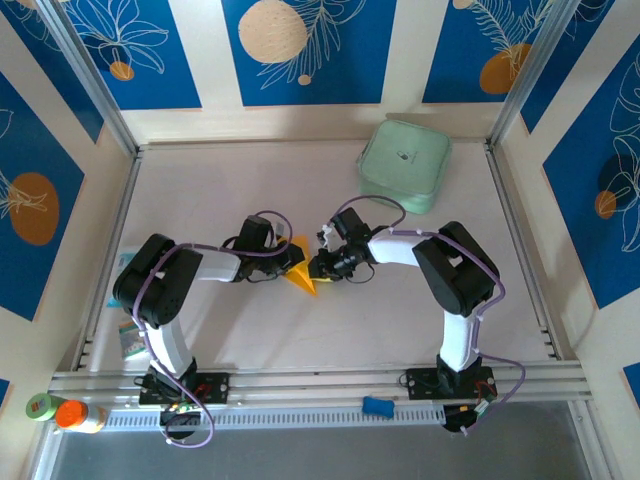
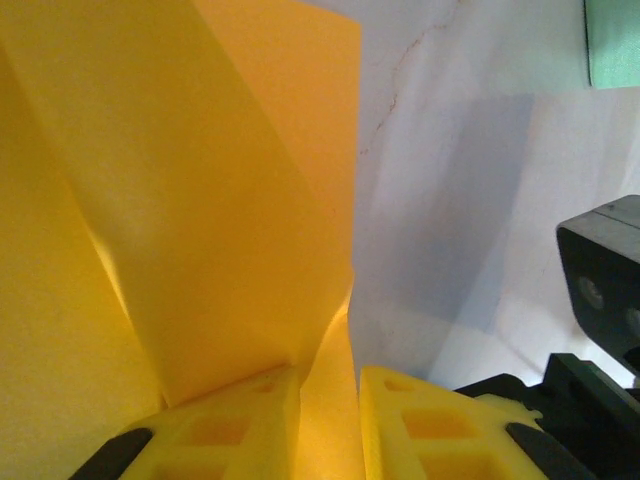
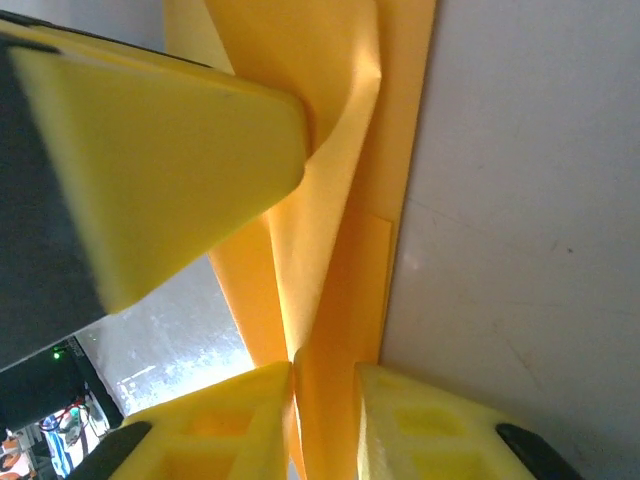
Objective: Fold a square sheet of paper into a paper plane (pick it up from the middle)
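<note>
A mint-green case [image 1: 404, 165] sits at the far right of my table [image 1: 250, 190]. Small printed packets [image 1: 130, 340] lie at its left edge. Near me, a green roll [image 1: 40, 406] sits beside an orange-capped bottle [image 1: 80, 415], and a blue block [image 1: 377, 405] rests by the rail [image 1: 300, 385].

Seen from above, the orange-yellow paper [image 1: 303, 278] is mostly hidden between the left gripper [image 1: 291, 260] and the right gripper [image 1: 320, 267]. A small pointed piece pokes out, its creases too small to tell. In the left wrist view the paper runs off the top and left edges, and the mint-green case [image 2: 612, 42] is cut down to a corner. In the right wrist view the left gripper's yellow finger [image 3: 160, 170] is blurred. The printing on the packets [image 1: 131, 340] is too small to read.
</note>
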`<state>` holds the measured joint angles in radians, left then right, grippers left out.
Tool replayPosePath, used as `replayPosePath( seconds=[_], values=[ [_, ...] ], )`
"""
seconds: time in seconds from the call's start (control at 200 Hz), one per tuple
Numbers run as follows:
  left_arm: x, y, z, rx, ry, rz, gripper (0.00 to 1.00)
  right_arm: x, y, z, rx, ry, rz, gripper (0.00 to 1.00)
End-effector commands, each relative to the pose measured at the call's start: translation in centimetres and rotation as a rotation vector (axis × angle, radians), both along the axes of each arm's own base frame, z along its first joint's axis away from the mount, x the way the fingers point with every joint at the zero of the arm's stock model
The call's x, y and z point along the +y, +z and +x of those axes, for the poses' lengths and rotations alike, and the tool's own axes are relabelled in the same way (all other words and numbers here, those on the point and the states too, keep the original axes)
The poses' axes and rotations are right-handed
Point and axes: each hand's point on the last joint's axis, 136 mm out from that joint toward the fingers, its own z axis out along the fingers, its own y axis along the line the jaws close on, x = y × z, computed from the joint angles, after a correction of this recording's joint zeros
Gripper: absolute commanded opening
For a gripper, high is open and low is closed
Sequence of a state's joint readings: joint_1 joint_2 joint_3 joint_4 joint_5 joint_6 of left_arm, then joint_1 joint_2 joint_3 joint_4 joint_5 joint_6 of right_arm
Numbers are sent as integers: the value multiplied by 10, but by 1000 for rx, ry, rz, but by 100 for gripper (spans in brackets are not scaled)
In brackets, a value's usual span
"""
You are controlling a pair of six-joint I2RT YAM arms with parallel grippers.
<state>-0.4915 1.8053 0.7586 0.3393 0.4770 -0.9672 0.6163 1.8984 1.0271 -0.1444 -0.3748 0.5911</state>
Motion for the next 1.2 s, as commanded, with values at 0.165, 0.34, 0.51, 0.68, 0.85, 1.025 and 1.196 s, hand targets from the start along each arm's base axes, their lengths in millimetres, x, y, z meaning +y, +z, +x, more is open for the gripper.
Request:
replayPosePath(
  seconds=[0.165,0.34,0.51,0.68,0.85,1.025,1.196],
  values=[
    [9,-15,-12,64,14,63,24,2,-8,-3,51,-2,9,11],
    [4,6,-5,5,7,27,25,-3,-15,-7,73,-10,2,7],
    [5,24,1,-54,16,-4,31,-7,-20,-8,82,-17,-3,4],
    [17,19,0,-55,59,17,33,-9,-22,-8,82,-24,-12,3],
    [23,3,-5,-16,75,42,32,-12,-25,-9,81,-32,-29,2],
    [25,-6,-6,-3,89,41,32,-16,-28,-10,73,-35,-51,2],
    [26,-6,-6,-21,106,11,36,-18,-32,-10,65,-34,-68,1]
  ],
)
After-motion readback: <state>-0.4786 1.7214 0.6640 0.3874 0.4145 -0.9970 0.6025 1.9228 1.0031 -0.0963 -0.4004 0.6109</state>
